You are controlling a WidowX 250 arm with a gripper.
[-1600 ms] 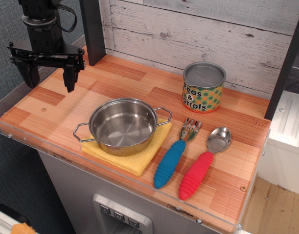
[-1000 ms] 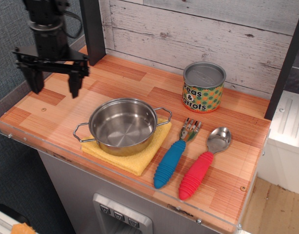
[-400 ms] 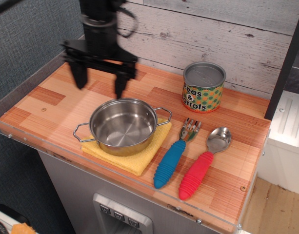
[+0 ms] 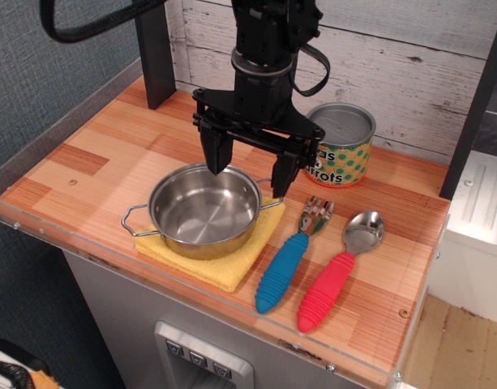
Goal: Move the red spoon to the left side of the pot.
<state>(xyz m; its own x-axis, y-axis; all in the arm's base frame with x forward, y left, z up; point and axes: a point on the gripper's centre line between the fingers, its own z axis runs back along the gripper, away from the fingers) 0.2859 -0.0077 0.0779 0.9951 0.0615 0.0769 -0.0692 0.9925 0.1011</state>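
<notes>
Your black 2-fingered gripper [image 4: 250, 172] hung above the back rim of the shallow, round, shiny stainless-steel pot [image 4: 203, 210], jaws spread wide and released, grasping nothing. 1 finger pointed down over the pot's far edge; the other pointed down near the pot's right wire loop handle.

The pot sat on a folded yellow cloth [image 4: 218, 254] near the front of the wood-grain countertop [image 4: 86, 158]. Its 2 thin wire handles stuck out left and right.

The toy spoon with a silver metal bowl and thick ribbed red handle [image 4: 337, 272] lay well to the right of the pot, flat on the counter, bowl toward the back, handle toward the front edge. You had not touched it; it was apart from the gripper.

Just left of the spoon, lying almost parallel to it, was a fork with a thick ribbed blue handle [image 4: 290, 266], its tines close to the cloth's right corner.

Behind them stood a grey-topped tin can with a patterned label [image 4: 341, 144], partly hidden by the gripper, near the whitewashed plank wall [image 4: 378, 49].
</notes>
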